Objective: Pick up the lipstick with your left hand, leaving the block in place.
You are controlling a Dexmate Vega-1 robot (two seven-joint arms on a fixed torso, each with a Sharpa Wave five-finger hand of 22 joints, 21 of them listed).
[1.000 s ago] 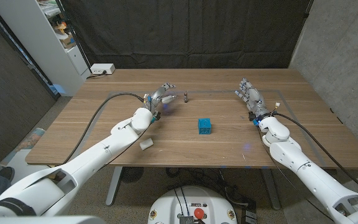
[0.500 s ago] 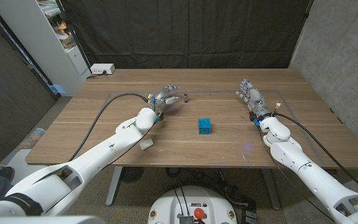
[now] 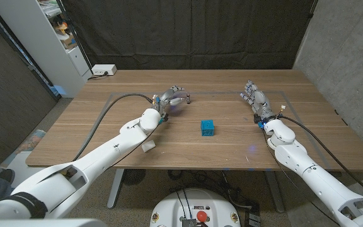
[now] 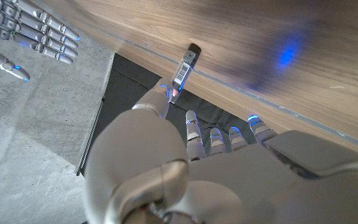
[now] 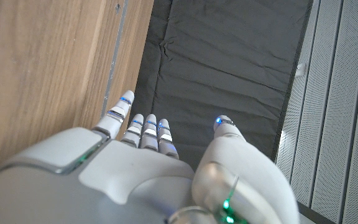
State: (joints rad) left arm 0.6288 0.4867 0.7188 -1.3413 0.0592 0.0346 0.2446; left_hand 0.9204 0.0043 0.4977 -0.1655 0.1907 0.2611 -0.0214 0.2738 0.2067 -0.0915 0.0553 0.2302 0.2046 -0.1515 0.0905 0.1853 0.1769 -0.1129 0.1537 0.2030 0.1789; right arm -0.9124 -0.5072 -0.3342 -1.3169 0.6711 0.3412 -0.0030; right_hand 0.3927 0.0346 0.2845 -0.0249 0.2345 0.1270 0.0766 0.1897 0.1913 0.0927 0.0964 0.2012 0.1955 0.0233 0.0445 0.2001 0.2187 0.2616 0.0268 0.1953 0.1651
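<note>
The lipstick [image 3: 188,98], a small dark tube, stands upright on the far middle of the wooden table [image 3: 106,132]. My left hand [image 3: 171,99] hovers just to its left, fingers spread toward it and holding nothing. In the left wrist view the thumb tip [image 4: 161,93] sits very close to the lipstick [image 4: 184,70], and I cannot tell if they touch. The blue block [image 3: 207,128] rests nearer the table's middle, apart from both hands. My right hand [image 3: 255,99] stands at the right with fingers stretched out and nothing in it, and shows as well in the left wrist view [image 4: 27,34].
A small white object [image 3: 147,146] lies on the table under my left forearm. A white box [image 3: 104,70] sits at the back left corner. A thin pale line [image 3: 232,93] marks a rectangle on the tabletop. A black curtain hangs behind the table.
My left hand has moved right, closing the gap to the lipstick. The block, the lipstick and my right hand have stayed where they were.
</note>
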